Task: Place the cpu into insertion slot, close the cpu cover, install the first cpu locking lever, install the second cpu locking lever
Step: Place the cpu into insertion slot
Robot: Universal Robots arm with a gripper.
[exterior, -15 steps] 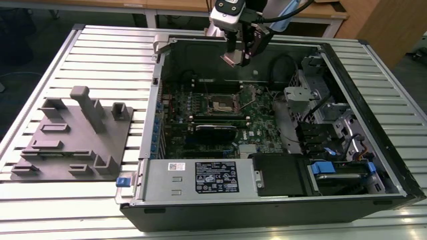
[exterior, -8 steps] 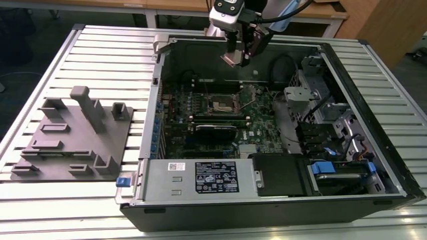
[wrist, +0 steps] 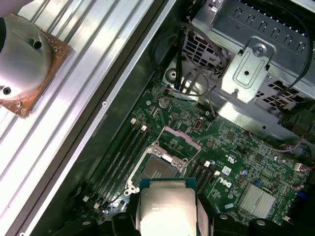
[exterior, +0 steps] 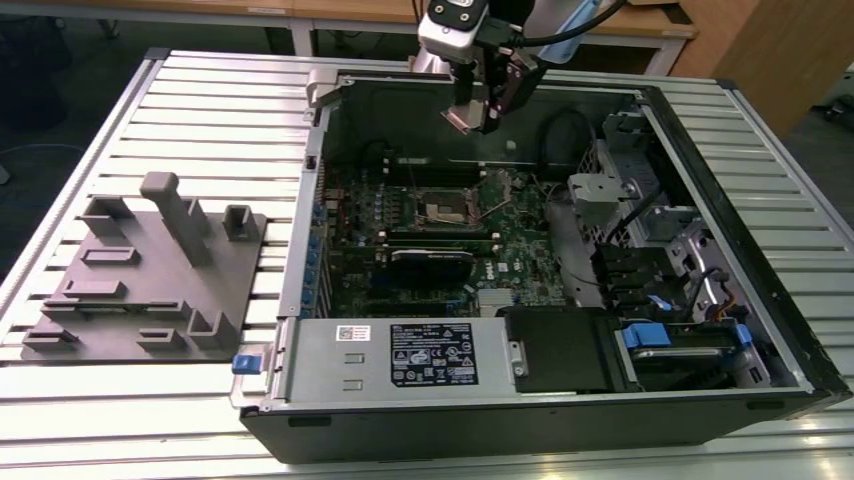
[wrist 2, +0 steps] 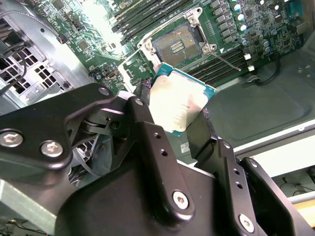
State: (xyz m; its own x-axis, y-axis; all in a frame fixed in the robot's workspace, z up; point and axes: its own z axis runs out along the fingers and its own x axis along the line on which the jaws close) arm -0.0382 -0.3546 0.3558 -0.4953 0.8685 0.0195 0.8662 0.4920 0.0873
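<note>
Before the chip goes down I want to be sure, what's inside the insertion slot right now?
The insertion slot shows its dark contact field, no chip in it. The cpu hangs above the board in the gripper; in the first wrist view it hides one edge of the slot.

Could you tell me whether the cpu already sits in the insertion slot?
No, the claw holds the cpu in the air above the empty insertion slot.

Exterior view set high and back, angled down over the whole open computer case on the slatted table; both wrist views sit close above, looking past the held cpu down onto the same insertion slot.
</note>
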